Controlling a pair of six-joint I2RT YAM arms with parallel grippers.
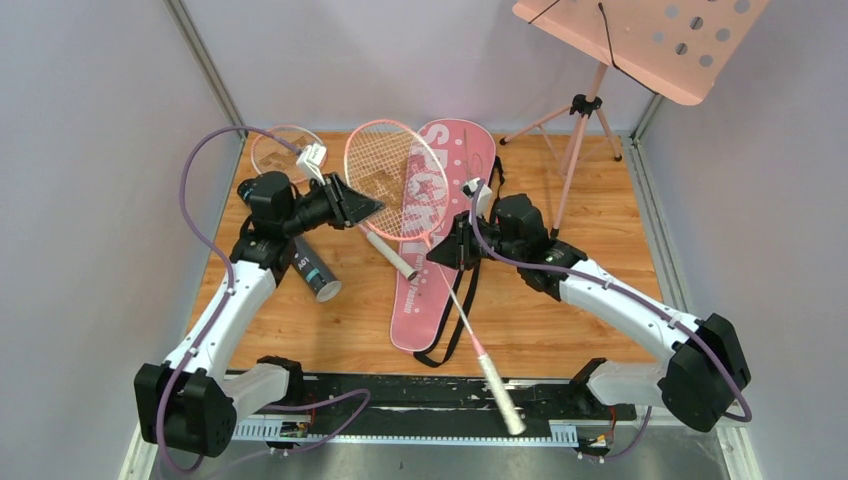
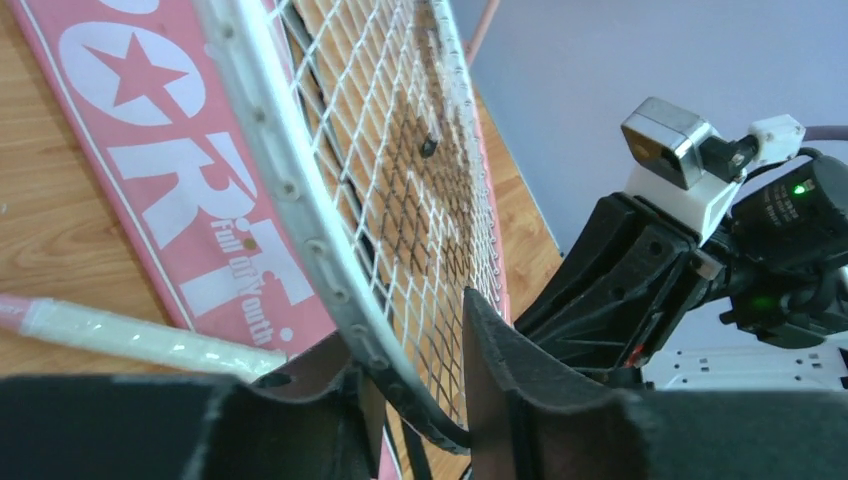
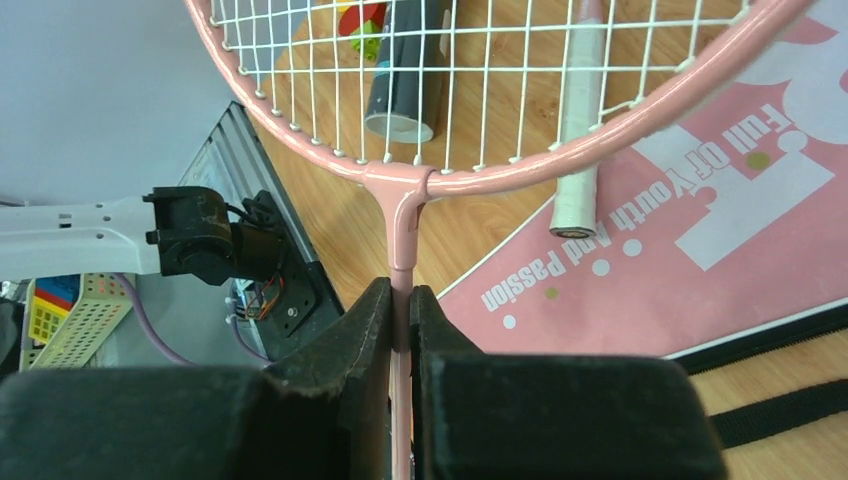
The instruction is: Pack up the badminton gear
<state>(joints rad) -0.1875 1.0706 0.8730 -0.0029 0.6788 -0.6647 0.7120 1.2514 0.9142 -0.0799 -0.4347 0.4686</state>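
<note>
A pink racket (image 1: 385,175) hangs tilted above the pink "SPORT" bag (image 1: 445,215), its white handle (image 1: 500,388) reaching the near edge. My right gripper (image 1: 452,248) is shut on its thin shaft just below the head (image 3: 400,185), and the fingers (image 3: 365,330) press both sides. My left gripper (image 2: 410,340) stands open around the head's rim (image 2: 290,190), which runs slantwise between the jaws with a gap left. The second racket (image 1: 280,150) lies behind, its handle (image 3: 580,120) on the bag (image 3: 690,250). A black tube (image 1: 315,272) lies by the left arm.
A pink music stand (image 1: 640,40) rises at the back right, its tripod legs on the wooden floor. A small coloured toy (image 3: 362,22) sits by the tube (image 3: 405,80). The bag's black strap (image 1: 450,342) trails forward. A black rail (image 1: 420,395) runs along the near edge.
</note>
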